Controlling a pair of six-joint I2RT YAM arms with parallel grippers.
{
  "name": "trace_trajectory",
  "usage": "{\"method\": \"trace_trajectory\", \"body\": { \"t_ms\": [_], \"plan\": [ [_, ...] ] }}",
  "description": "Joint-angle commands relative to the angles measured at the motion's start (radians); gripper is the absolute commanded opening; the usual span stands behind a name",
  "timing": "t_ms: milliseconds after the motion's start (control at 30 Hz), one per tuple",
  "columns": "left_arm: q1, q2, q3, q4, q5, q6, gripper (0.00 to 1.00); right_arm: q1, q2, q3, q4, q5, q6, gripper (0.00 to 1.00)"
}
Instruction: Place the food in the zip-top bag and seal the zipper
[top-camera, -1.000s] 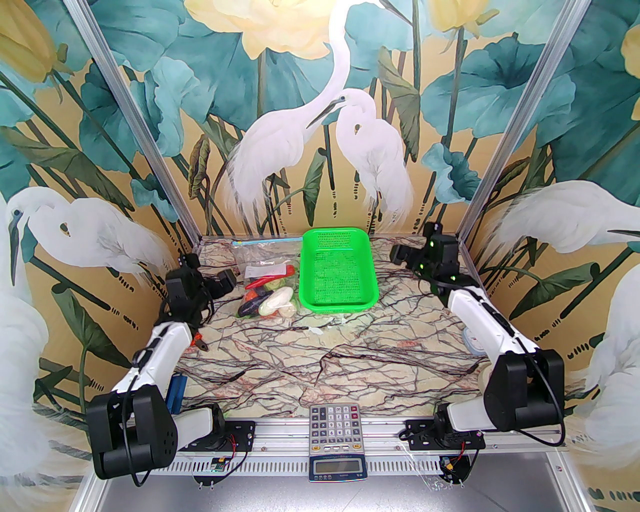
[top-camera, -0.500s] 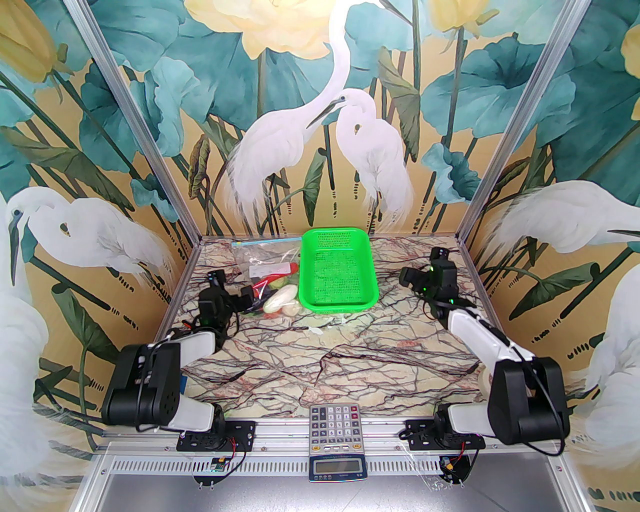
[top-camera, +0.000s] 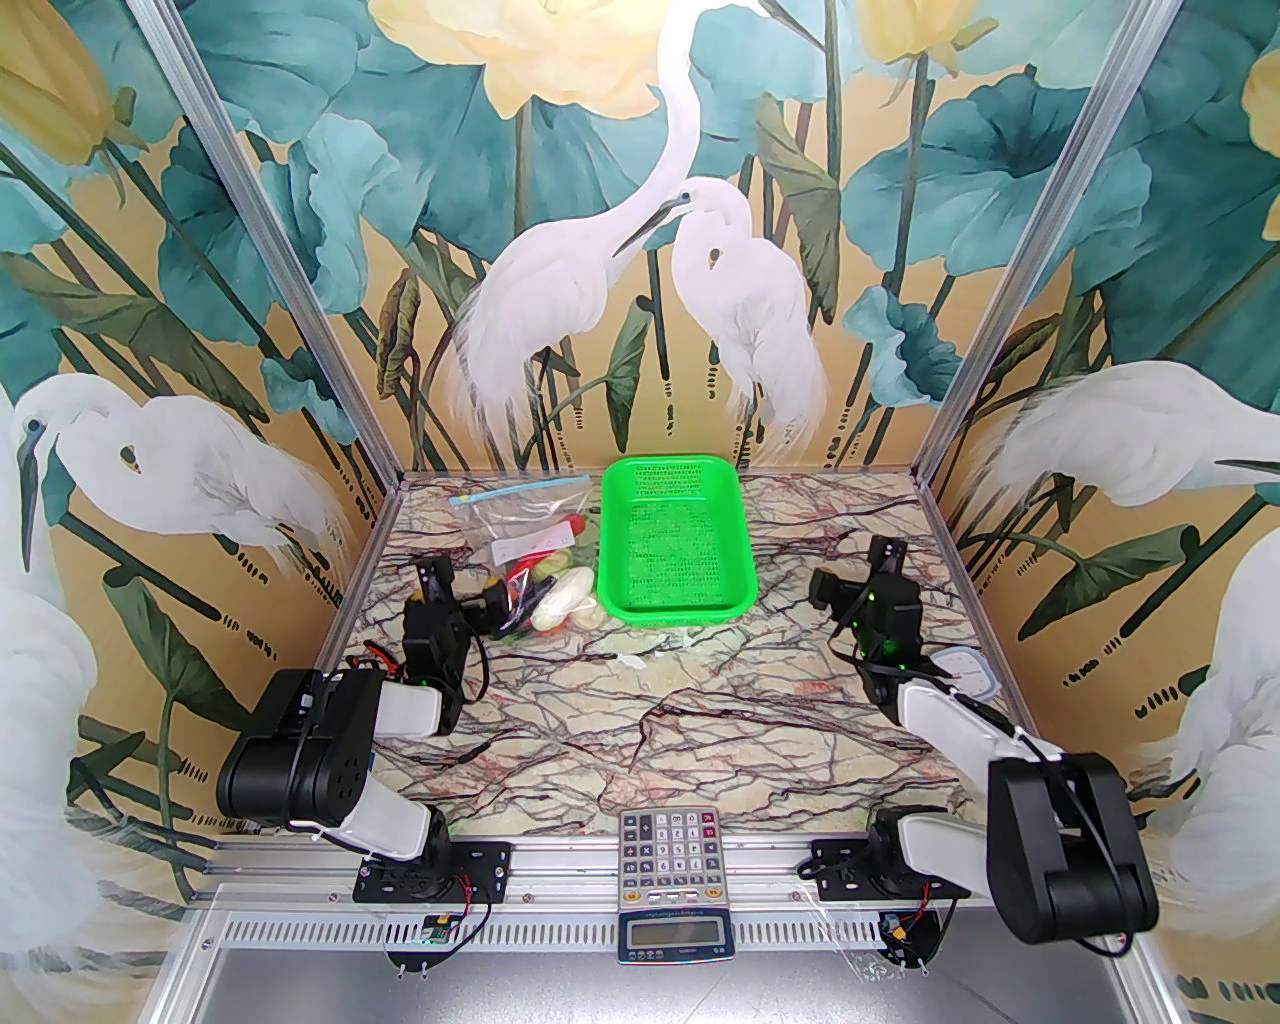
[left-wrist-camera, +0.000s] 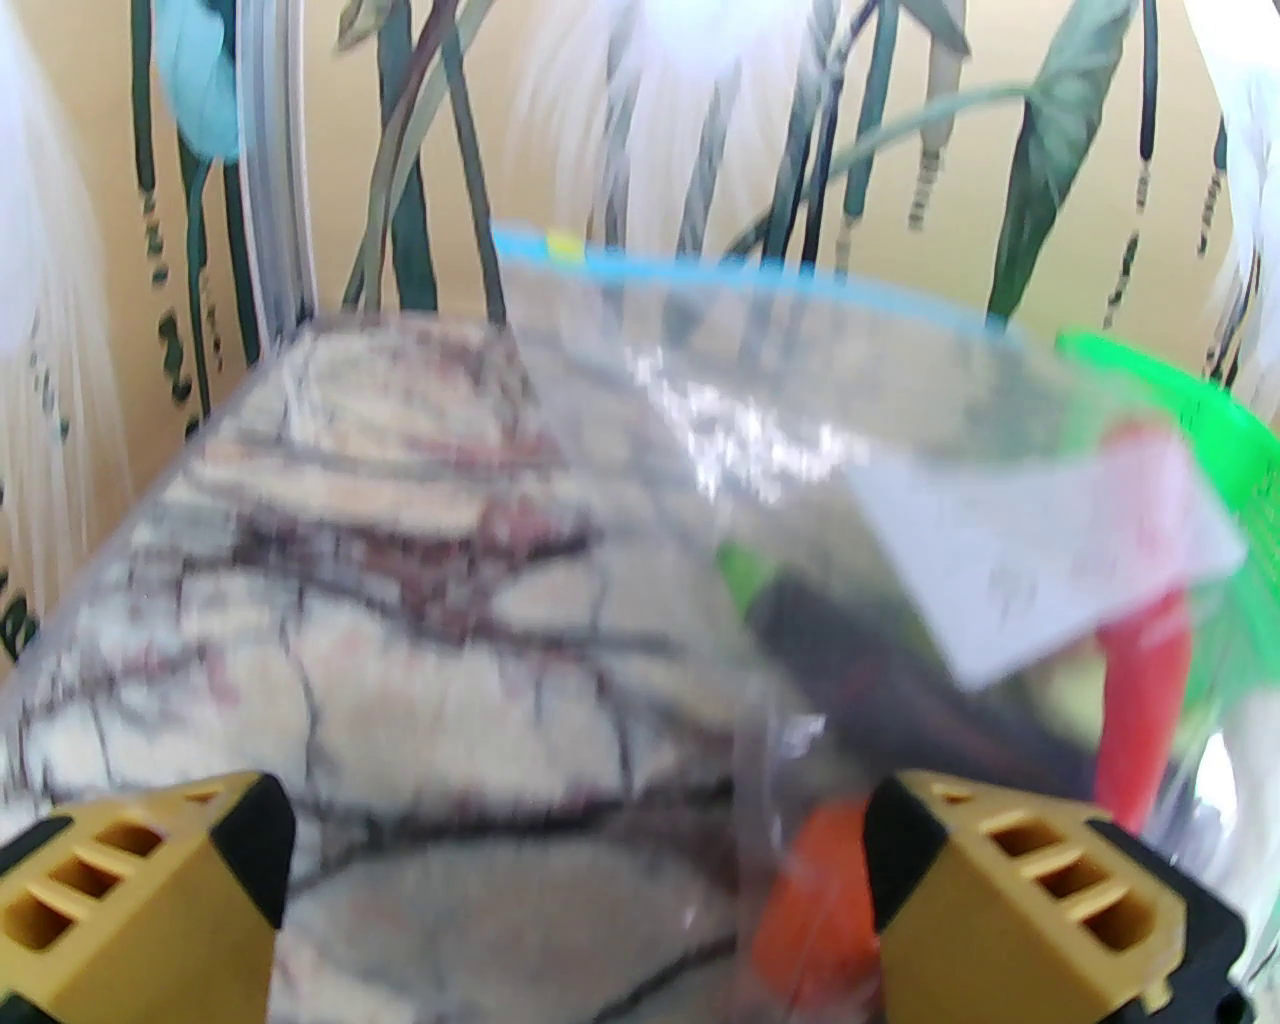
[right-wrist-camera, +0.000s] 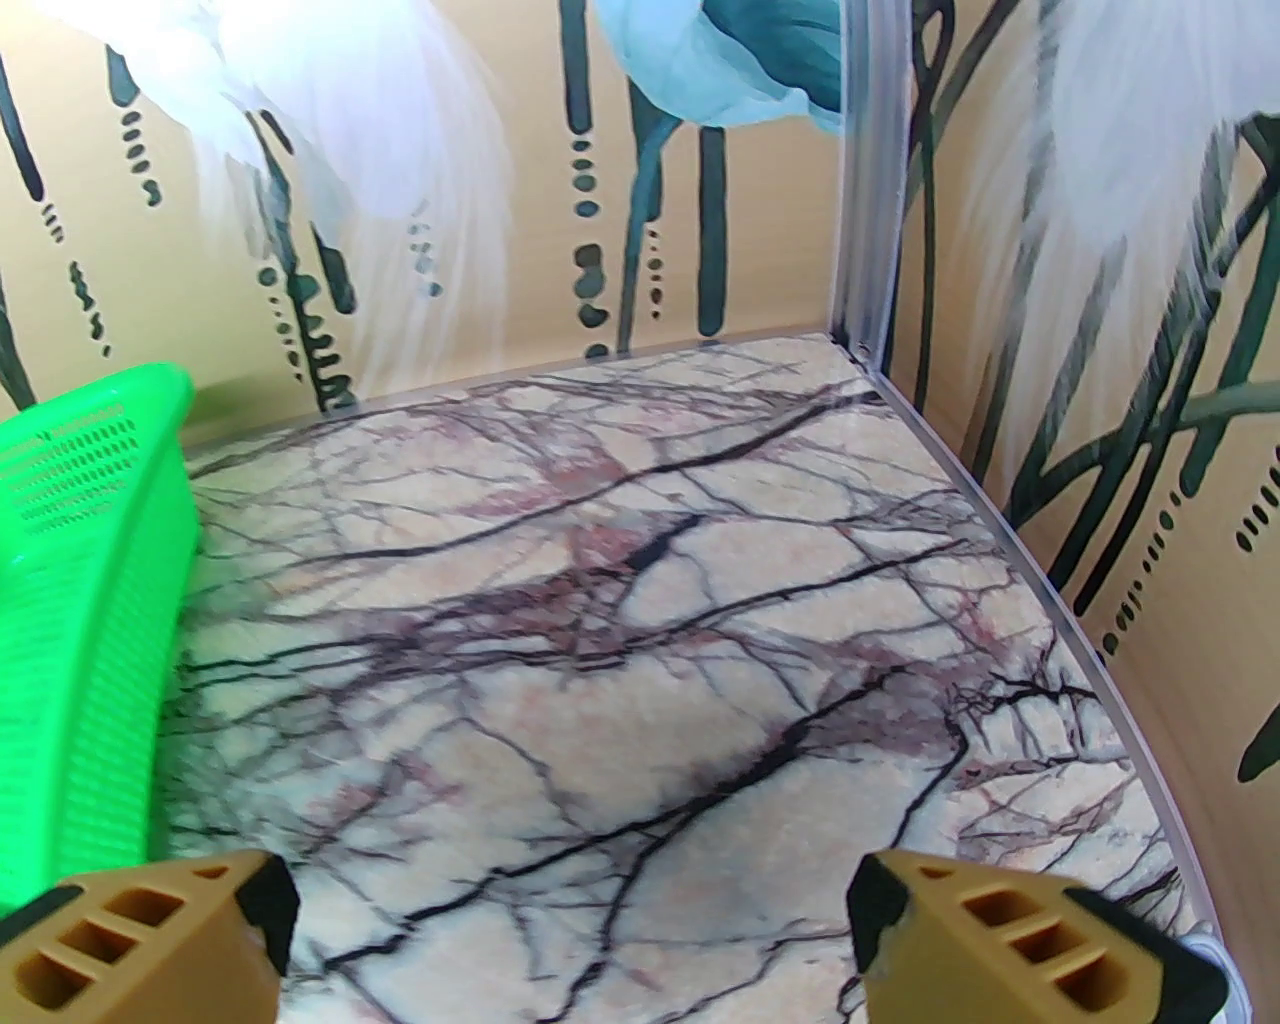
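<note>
— Starting left: spread wide at the left fingers (top-camera: 465, 592), gripping nothing. Whereabouts of the bag (top-camera: 510, 520)?
— Just ahead of them on the bench (top-camera: 640, 720), beside the basket (top-camera: 675, 612), with the food (top-camera: 555, 590) inside.
— And the zipper (top-camera: 520, 489)?
— Along the far edge, running left to right. Nearer the left arm. Right fingers (top-camera: 852, 570) likewise spread, empty, well apart beyond the basket.

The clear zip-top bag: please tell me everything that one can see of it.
The clear, floppy plastic zip-top bag lies on the marbled table, beside the green mesh basket. A light-blue strip runs along its far edge; a white label sits mid-face. Inside, toy vegetables bunch at its near end, by the open left hand.
</note>
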Motion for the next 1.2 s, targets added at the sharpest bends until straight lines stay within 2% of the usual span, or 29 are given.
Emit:
{"method": "trace_trajectory", "body": {
  "t_ms": [0,133,367,433,1167],
  "plan": [
    [-0.003,0.009,0.006,-0.024,-0.005,0.016,1.0,-0.016,0.047,-0.032,0.143,0.024,-0.03,0.99],
    [-0.003,0.007,0.007,-0.032,-0.004,0.014,0.99,-0.049,0.084,-0.052,0.263,-0.049,-0.086,0.99],
    [-0.003,0.007,0.007,-0.031,-0.003,0.015,1.0,-0.079,0.254,-0.084,0.481,-0.099,-0.07,0.99],
    [-0.002,0.007,0.008,-0.032,-0.003,0.015,1.0,-0.08,0.244,-0.062,0.422,-0.104,-0.073,0.99],
    [0.012,0.005,0.011,-0.041,0.026,0.009,1.0,-0.064,0.251,-0.053,0.412,-0.075,-0.085,0.99]
  ]
}}
